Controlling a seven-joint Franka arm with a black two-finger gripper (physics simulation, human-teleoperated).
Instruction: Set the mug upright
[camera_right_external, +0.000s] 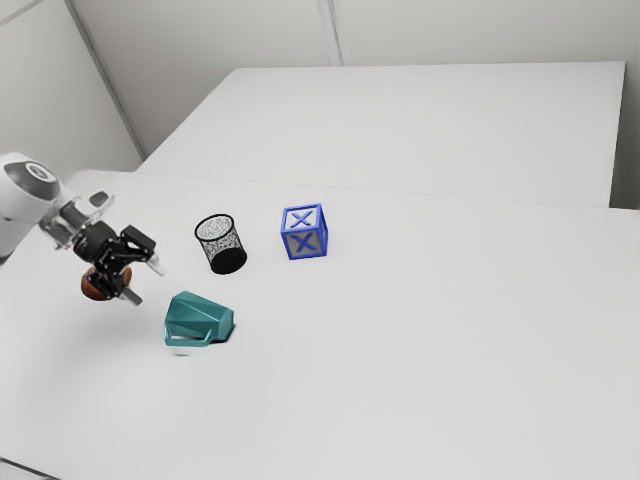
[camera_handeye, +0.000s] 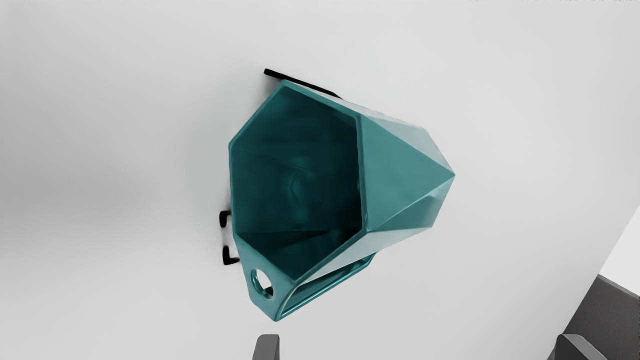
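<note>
Claw (camera_right_external: 145, 282) spread, teal mug (camera_right_external: 199, 315) sideways nearby, toward the exterior view's right

We see mug (camera_right_external: 198, 318) teal all over, facets ranging from pale, glossy teal to deeper teal, inside near-black teal, handle (camera_handeye: 327, 289) same teal. Clock laid on exterior view, mug at centre: at one o'clock, basket (camera_right_external: 218, 240) in black see-through mesh, base solid black; at two, box (camera_right_external: 304, 232) edged blue, blue X on whitish top, another on greyer side; at ten, rounded thing (camera_right_external: 92, 287) orange-brown. Our gripper (camera_right_external: 146, 282) black, fingertips grey; our arm (camera_right_external: 18, 205) white, joint cap dark grey. Table (camera_right_external: 420, 340) plain off-white.
</note>
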